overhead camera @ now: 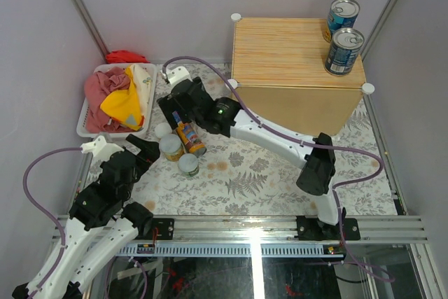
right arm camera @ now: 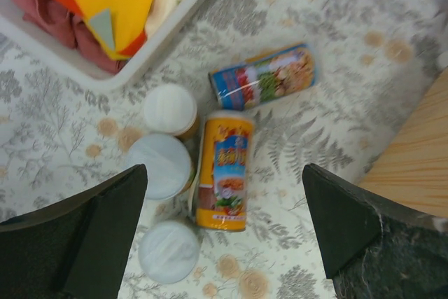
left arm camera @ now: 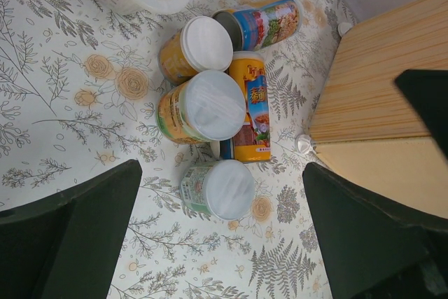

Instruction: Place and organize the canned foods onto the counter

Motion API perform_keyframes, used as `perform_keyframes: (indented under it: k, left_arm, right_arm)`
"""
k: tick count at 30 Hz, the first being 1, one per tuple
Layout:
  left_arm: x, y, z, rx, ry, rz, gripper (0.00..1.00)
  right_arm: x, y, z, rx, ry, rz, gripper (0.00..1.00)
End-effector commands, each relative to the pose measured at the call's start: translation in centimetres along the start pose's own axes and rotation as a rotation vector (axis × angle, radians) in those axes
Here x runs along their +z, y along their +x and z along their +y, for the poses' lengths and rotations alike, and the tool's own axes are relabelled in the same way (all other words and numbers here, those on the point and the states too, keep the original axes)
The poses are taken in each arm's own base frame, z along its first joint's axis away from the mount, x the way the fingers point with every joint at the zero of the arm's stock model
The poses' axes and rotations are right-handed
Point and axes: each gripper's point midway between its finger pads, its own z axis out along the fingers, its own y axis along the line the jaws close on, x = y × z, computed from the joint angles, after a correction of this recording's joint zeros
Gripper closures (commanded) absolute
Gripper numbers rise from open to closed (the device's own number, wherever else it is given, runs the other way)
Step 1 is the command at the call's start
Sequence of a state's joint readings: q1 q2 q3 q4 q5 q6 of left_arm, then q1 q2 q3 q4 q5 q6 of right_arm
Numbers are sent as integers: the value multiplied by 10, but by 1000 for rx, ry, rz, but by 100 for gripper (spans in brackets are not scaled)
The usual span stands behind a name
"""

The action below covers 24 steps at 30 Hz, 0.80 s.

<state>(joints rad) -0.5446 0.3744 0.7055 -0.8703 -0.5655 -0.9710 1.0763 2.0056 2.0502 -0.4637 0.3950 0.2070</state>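
Top view: both blue tins [overhead camera: 344,51] already sit on the counter [overhead camera: 280,61], far right corner. Left wrist: left gripper [left arm camera: 220,173] spread wide, holding nothing, over the white-lidded jars [left arm camera: 210,105] on the floral mat [left arm camera: 63,96]. Right wrist: right gripper [right arm camera: 224,173] also wide apart, above a lying yellow can [right arm camera: 224,171].

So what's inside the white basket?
The white basket holds crumpled cloths: a pinkish-red cloth, a yellow-orange cloth and a cream cloth. They fill the basket, so its bottom and anything lying under them is hidden.
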Motion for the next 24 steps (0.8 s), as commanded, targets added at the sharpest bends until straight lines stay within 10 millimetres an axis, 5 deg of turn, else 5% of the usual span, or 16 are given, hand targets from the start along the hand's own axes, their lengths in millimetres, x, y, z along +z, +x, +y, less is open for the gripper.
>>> perform_keyframes:
  k: [1,13,24]
  left_arm:
    - [1,-4,0,-14,1,-28,0]
    - [1,-4,-1,-4,7,-24,0]
    - [-3,-6,-1,-13,23,-33,0]
  right_arm:
    - [11,28,18,75,-60,84,1]
    - [59,95,27,70,-27,219,2]
    - [89,114,5,146,57,219,3]
